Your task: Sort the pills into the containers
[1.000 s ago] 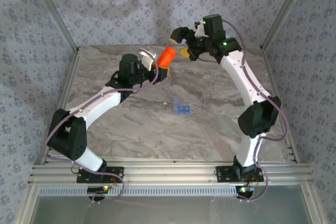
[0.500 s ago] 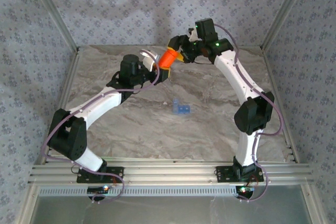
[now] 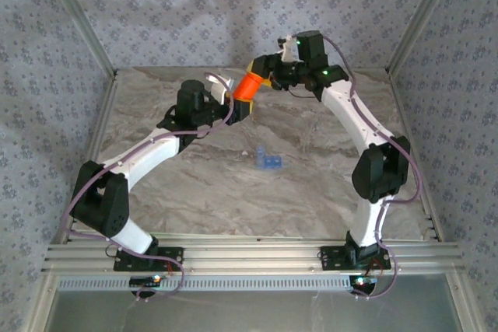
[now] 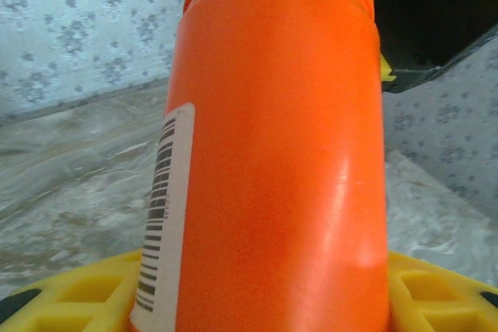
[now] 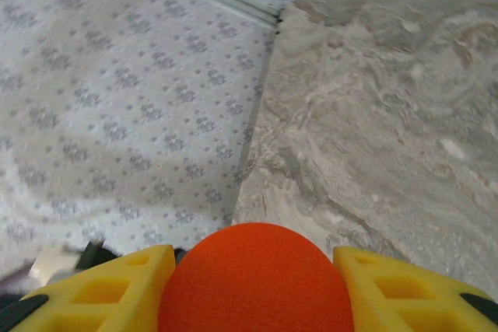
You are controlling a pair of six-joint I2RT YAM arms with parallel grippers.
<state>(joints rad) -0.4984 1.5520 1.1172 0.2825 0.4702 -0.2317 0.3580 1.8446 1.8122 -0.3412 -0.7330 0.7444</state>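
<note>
Orange bottle (image 3: 249, 85) hangs tilted above the far part of the bench (image 3: 311, 192), gripped at both ends. My left claw (image 3: 238, 103) is clenched around its lower body, with yellow fingers (image 4: 70, 293) on either side and the barcode label (image 4: 159, 215) facing the wrist camera. My right claw (image 3: 264, 75) is clamped on its rounded top. I see the blue pill box (image 3: 268, 162) lying on the bench near the middle, well apart from both claws.

The right tool (image 3: 263, 74) swung left from its place beside the orange bottle (image 3: 249, 86), and its yellow fingers (image 5: 101, 293), spread wide a second before, closed around the bottle's upper end.
</note>
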